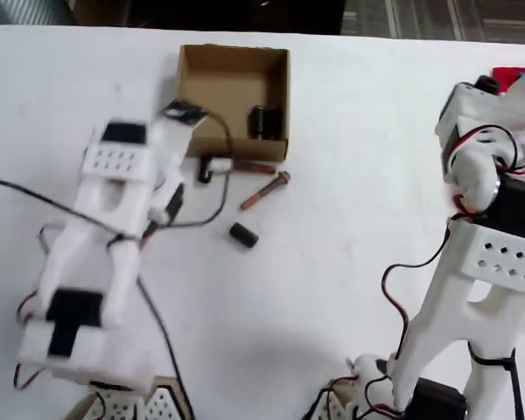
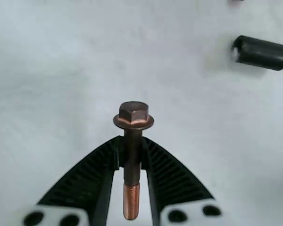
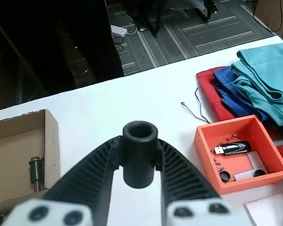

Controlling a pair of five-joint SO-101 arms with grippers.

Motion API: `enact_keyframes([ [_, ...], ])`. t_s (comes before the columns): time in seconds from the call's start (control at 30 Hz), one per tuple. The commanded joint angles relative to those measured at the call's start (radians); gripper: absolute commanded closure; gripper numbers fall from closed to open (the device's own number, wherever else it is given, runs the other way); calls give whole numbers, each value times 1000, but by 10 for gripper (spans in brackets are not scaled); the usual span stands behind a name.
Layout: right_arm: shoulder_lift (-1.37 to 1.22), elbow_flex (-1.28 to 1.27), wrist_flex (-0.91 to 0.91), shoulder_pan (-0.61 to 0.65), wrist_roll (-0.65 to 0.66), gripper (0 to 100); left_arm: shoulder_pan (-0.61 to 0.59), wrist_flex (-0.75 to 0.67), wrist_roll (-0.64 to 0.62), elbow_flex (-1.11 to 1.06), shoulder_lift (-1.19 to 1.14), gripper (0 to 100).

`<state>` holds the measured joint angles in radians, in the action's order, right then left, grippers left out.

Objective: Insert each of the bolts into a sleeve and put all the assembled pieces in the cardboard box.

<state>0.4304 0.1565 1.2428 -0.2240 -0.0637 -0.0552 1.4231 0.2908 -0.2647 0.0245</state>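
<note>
The left gripper (image 2: 132, 151) is clamped mid-shank on a copper-coloured hex-head bolt (image 2: 133, 115), leaving its threaded tip free, probably for insertion. It hangs over the open white table at the left, nearer than the brown cardboard box (image 1: 234, 54). The right gripper (image 3: 139, 153), raised at the right, pinches a black cylindrical sleeve (image 3: 139, 136) with its bore exposed, likely to receive that bolt. A spare bolt (image 1: 264, 190) and spare sleeve (image 1: 243, 234) lie loose nearby. An assembled piece (image 3: 35, 172) sits inside the box.

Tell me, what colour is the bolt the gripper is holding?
Coppery brown, brighter at the threaded tip. The bolt shows best in the left wrist view.
</note>
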Motion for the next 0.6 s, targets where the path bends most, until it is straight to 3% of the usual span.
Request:
enact_keyframes([
  [0.0,10,44,4,18,-2,976,-43,-368,34,-354,206,974],
  [0.07,10,44,4,18,-2,976,-69,-543,48,-510,256,974],
  [0.13,10,44,4,18,-2,976,-91,-617,51,-579,259,974],
  [0.57,10,41,4,19,-5,976,-129,-428,41,-357,-66,927],
])
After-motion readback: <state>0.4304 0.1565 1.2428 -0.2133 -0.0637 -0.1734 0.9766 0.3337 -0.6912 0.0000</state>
